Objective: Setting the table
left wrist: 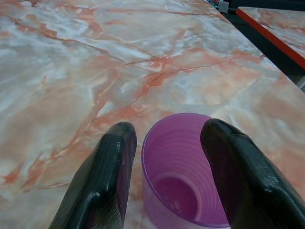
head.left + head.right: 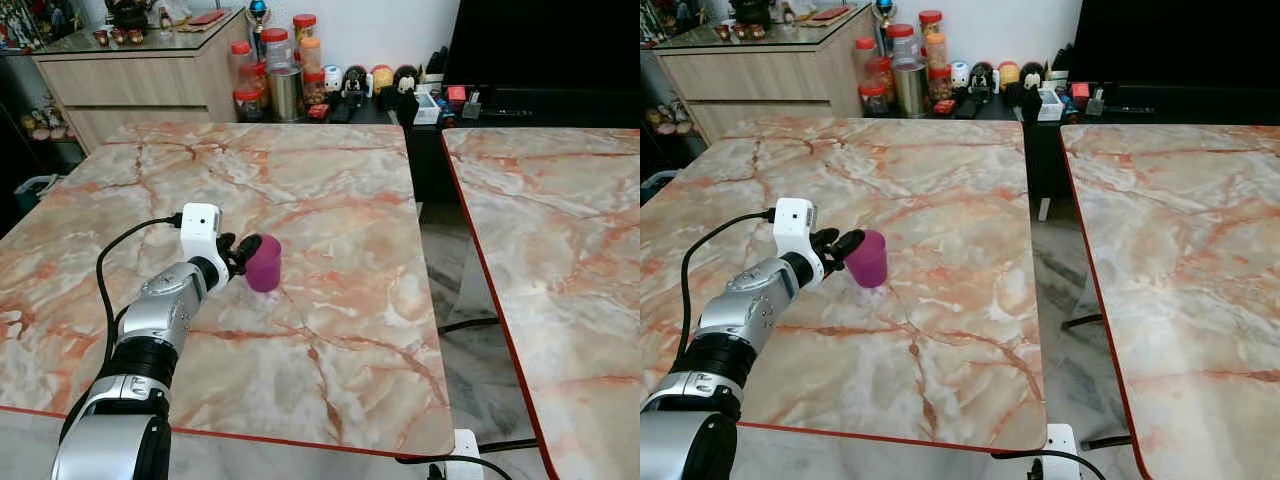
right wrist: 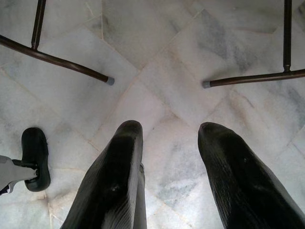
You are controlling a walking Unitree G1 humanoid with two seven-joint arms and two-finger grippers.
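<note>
straddling purple cup [image 1: 183, 171], left tool [image 1: 167, 167] fingers apart.

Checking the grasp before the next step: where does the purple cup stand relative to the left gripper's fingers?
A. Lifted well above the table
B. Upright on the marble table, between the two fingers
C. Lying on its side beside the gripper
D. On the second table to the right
B: the purple cup stands upright on the marble table, with the left gripper fingers on either side of it.

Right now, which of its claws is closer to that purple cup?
Left. The left gripper straddles the purple cup on the table; the right gripper hangs open over the floor.
</note>
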